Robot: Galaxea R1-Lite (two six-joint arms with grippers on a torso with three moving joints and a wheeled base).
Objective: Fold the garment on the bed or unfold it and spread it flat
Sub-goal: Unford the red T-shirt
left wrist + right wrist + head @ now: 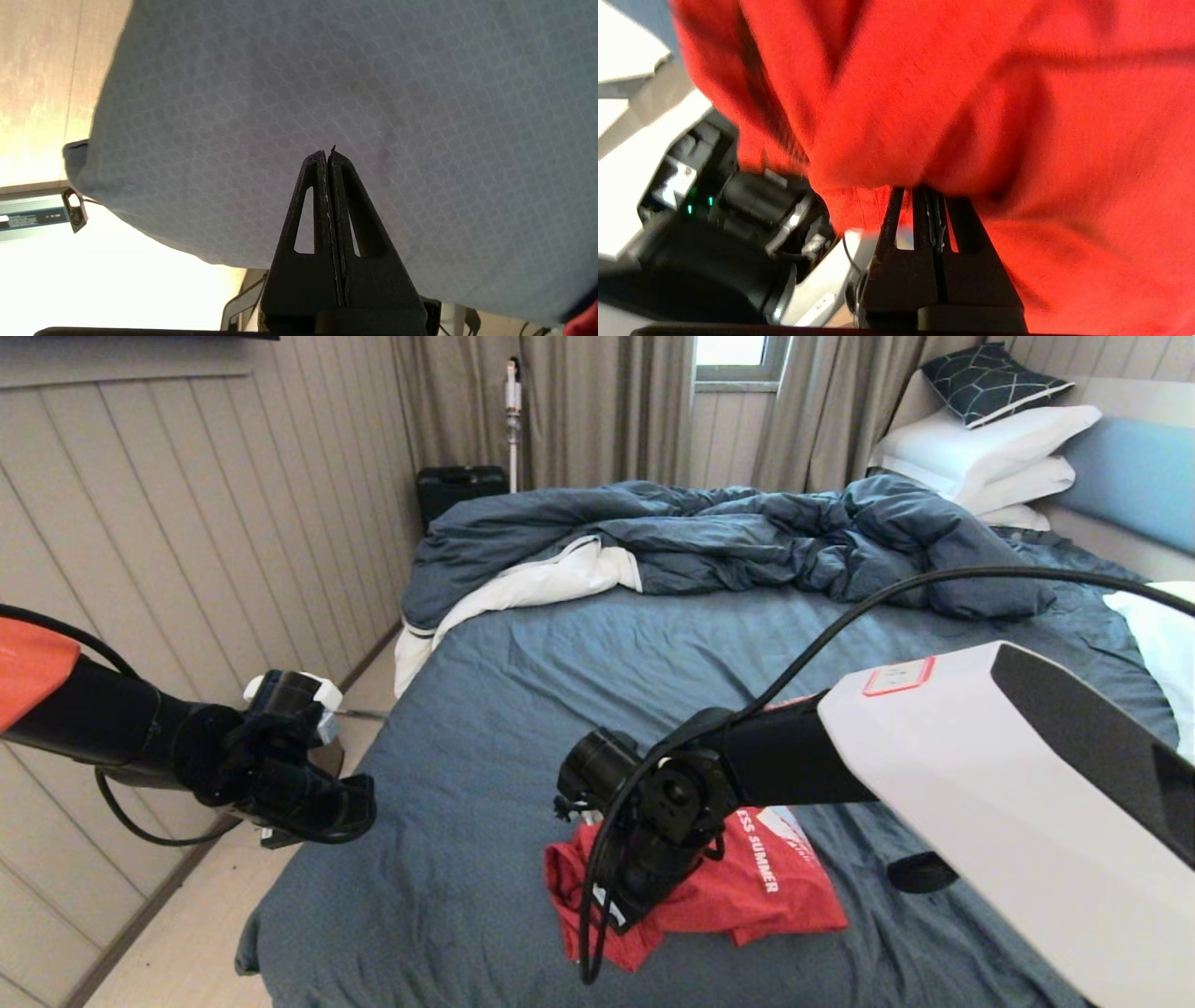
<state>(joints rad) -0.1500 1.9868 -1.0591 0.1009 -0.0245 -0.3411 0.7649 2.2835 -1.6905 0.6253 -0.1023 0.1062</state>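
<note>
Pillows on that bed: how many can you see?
4: a dark patterned pillow atop two stacked white pillows by the headboard, and another white pillow at the right edge. More may be hidden.

Red garment (pixel 747 896) with white lettering, slate-blue bed (pixel 523 709) sheet with faint honeycomb pattern, black claws.

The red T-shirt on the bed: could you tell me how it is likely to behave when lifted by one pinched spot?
The red T-shirt lies crumpled in soft folds, so it is probably floppy and will drape. The right gripper pinches bunched cloth, which suggests it is thin and light. Lifted there, the rest would likely hang and trail over the sheet.
</note>
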